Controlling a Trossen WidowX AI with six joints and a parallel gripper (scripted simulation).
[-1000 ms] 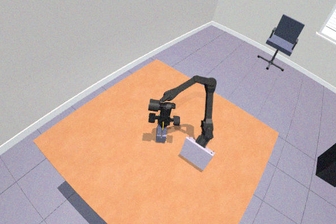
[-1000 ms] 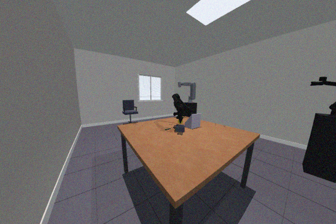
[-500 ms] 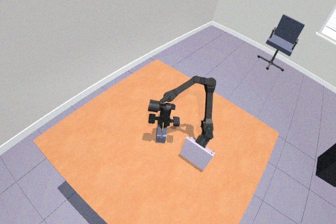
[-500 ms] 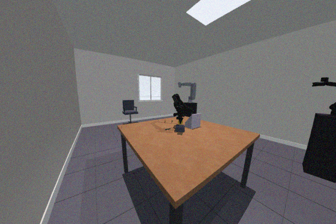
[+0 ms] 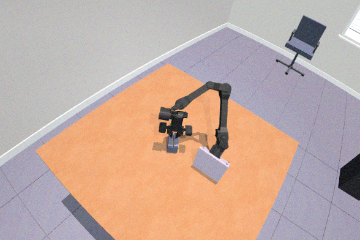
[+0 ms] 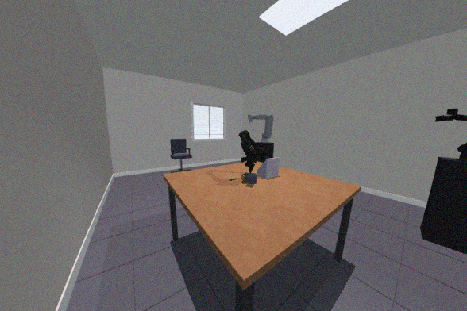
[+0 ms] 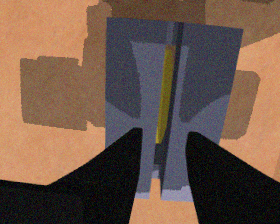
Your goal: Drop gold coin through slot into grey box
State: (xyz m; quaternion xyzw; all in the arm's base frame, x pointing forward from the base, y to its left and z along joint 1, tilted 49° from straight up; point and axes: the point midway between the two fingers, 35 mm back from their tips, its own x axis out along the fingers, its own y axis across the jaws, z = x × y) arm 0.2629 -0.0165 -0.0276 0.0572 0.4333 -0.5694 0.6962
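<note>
Coin edge-on in box slot, mostly hidden.

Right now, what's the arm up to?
The single arm's gripper hangs over the grey box on the orange table, fingers parted and holding nothing. The gold coin sits edge-on in the lid's slot, below the fingertips and free of them. Whether it has dropped fully inside cannot be told; part of its edge shows in the wrist view.
</note>
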